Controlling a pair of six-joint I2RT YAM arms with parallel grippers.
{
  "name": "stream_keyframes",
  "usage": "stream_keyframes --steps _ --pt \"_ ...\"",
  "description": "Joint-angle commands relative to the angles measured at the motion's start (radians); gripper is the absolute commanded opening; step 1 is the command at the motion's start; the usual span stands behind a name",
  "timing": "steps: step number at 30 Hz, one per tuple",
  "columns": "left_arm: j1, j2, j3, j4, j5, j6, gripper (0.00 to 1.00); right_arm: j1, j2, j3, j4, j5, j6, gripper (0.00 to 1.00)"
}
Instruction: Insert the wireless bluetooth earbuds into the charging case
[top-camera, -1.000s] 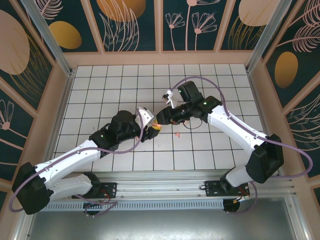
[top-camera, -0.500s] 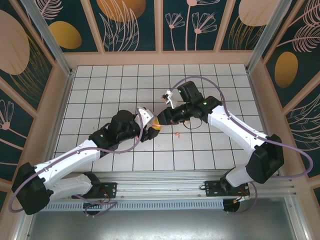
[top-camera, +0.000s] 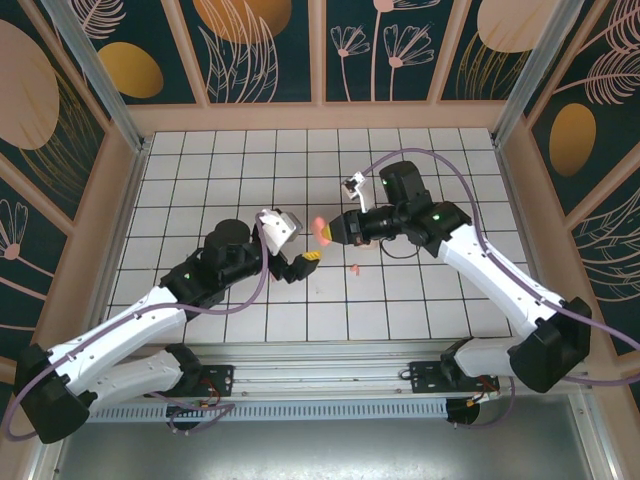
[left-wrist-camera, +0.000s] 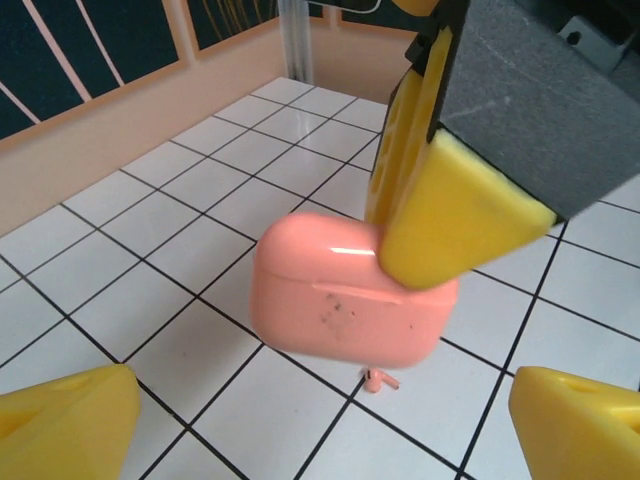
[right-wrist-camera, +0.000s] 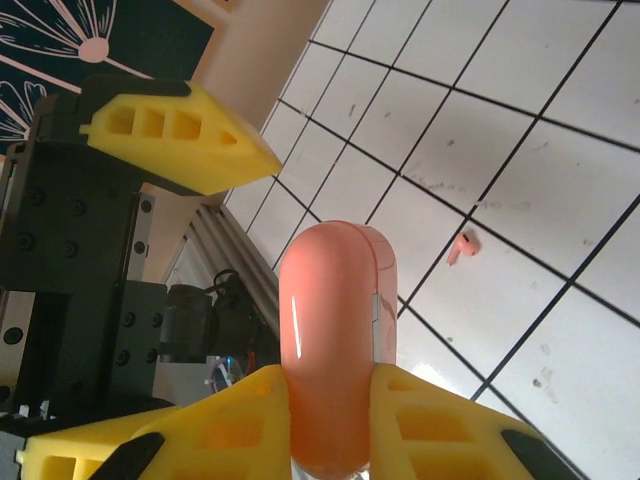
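The coral-pink charging case (top-camera: 321, 228) hangs above the table, lid closed, with my right gripper (top-camera: 336, 231) shut on it. In the right wrist view the case (right-wrist-camera: 335, 330) stands pinched between my yellow fingers (right-wrist-camera: 450, 425). In the left wrist view the case (left-wrist-camera: 340, 300) floats ahead, a right fingertip (left-wrist-camera: 450, 215) pressed on its top. My left gripper (top-camera: 301, 263) is open and holds nothing, just left of and below the case; its yellow fingertips (left-wrist-camera: 65, 425) stand wide apart. One tiny pink earbud (top-camera: 355, 268) lies on a white tile under the case.
The white grid-tiled table (top-camera: 230, 180) is ringed by wooden walls (top-camera: 320, 115). A metal rail (top-camera: 320, 380) runs along the near edge by the arm bases.
My left gripper opened, let go of the case and rose a little. My right gripper shut on the case and carried it up and to the right.
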Motion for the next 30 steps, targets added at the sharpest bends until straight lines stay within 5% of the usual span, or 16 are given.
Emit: stream_keyframes --steps 1,6,12,30 --pt "0.033 -0.013 0.023 -0.027 0.081 0.021 0.92 -0.022 -0.057 -0.035 0.072 -0.040 -0.095 0.19" --pt "0.130 0.000 0.054 -0.057 0.250 0.032 0.91 -0.051 -0.116 -0.064 0.073 -0.087 -0.251 0.17" --pt "0.135 0.036 0.121 -0.127 0.345 0.171 0.88 -0.132 -0.122 -0.044 0.007 -0.192 -0.461 0.15" --pt "0.135 0.091 0.217 -0.264 0.458 0.555 0.74 -0.072 -0.090 0.016 -0.229 -0.207 -1.058 0.09"
